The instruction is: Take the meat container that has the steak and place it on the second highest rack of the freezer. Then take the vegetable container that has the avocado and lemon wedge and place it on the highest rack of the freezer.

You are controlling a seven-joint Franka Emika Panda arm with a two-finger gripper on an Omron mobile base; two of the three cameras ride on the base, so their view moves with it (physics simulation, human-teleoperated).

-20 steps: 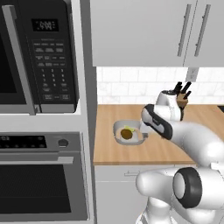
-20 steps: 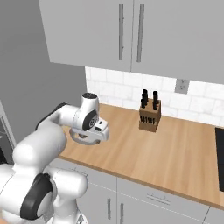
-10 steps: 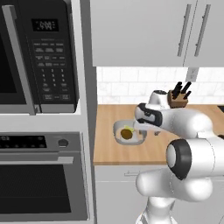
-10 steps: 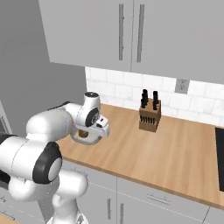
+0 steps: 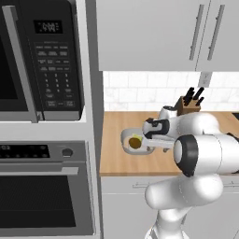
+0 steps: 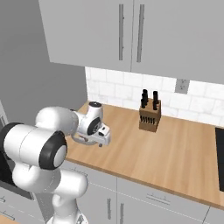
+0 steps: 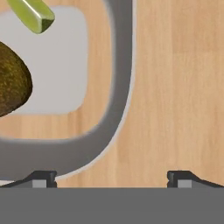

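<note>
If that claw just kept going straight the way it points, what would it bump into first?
Probably the grey rim of the vegetable container: one tip of the open gripper sits over it, the other over the bare wooden counter. Depth is hard to judge.

White arm folded tight: big elbow joint foremost, forearm reaching fwd & leftward, wrist bent down. Gripper [image 5: 148, 141] low, pointing down, hand approx. level w/ elbow in left base view; also seen from right base view [image 6: 103, 141] just off the wrist joint. Jaws fully apart, nothing between them; both tips [image 7: 43, 178] at bottom edge of hand view.
</note>
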